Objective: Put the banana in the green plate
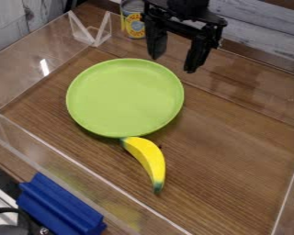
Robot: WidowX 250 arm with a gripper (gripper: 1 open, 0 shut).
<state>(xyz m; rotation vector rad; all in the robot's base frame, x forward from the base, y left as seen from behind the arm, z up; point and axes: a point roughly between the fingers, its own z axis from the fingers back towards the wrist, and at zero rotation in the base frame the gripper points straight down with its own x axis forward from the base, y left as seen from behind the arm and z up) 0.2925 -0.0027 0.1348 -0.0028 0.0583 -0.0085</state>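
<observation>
Single view, mounted high in front of the table (235, 119), angled steeply down and facing the arm across it. Medium-close: table fills the frame, clear side walls (27, 147) at the edges, arm cropped at the top. No second view.

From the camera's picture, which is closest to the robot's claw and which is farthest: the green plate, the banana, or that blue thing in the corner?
Measured from the open gripper at the top:
1. The green plate, just below and left of it.
2. The banana, beyond the plate's near rim, toward the camera.
3. The blue object, at the bottom left corner.
</observation>
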